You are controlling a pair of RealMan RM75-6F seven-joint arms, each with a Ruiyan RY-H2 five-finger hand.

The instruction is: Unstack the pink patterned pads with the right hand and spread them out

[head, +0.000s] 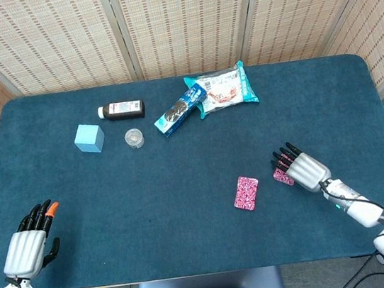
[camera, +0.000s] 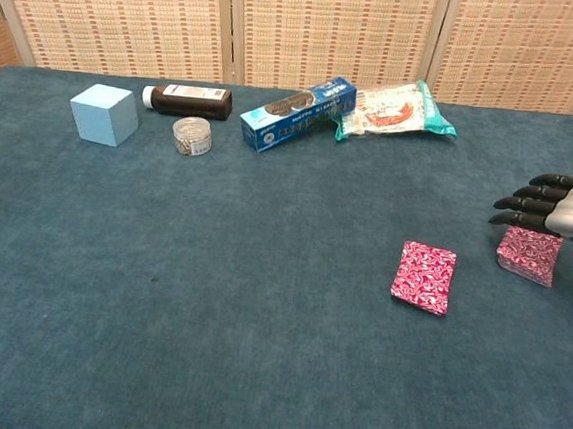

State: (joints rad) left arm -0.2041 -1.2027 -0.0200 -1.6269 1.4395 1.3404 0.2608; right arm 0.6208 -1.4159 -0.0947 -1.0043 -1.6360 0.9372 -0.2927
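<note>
One pink patterned pad [head: 246, 192] [camera: 424, 277] lies flat by itself on the blue cloth. A second pink patterned pad or small stack [head: 282, 176] [camera: 529, 254] lies to its right, partly under my right hand [head: 303, 169] [camera: 566, 211]. That hand hovers over it, palm down, fingers stretched out and apart, holding nothing. My left hand [head: 29, 241] hovers over the table's near left edge, fingers extended, empty; the chest view does not show it.
Along the far side lie a light blue cube [head: 89, 138] [camera: 104, 114], a brown bottle [head: 122, 110] [camera: 187, 98], a small round jar [head: 134, 138] [camera: 191, 135], a blue cookie box [head: 179, 109] [camera: 296, 112] and a teal snack bag [head: 224, 89] [camera: 397, 110].
</note>
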